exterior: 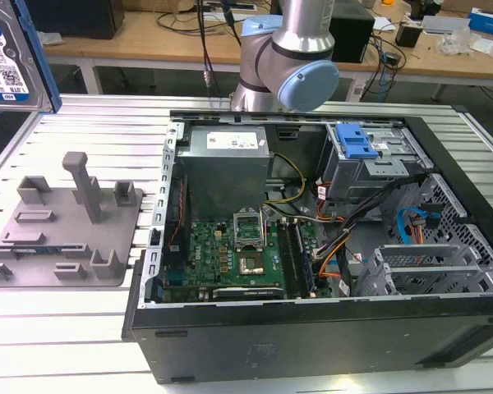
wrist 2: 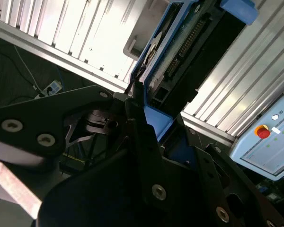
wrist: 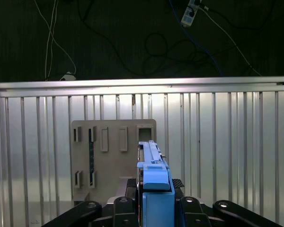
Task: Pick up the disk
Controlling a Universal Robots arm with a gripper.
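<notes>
Black pincer [wrist 2: 146, 123] arms crowd the near edge in both wrist views, clenched on the disk [wrist 2: 189, 42], whose blue side rail [wrist: 156, 187] sits between them. In the first wrist view the disk stands edge-on, its long axis running away from the pincer and out over the grey fixture [wrist: 109, 156] on the ribbed counter [wrist: 227, 142]. The second wrist view shows its underside instead: a circuit board and connector row. In the exterior view the disk [exterior: 8, 57] hangs high at the exterior view's left, well above the fixture [exterior: 66, 222], tilted, its white-and-blue label facing the camera, print too small to read. An open computer case [exterior: 312, 246] lies beside the fixture, with a silver power-supply box [exterior: 226, 152] inside.
</notes>
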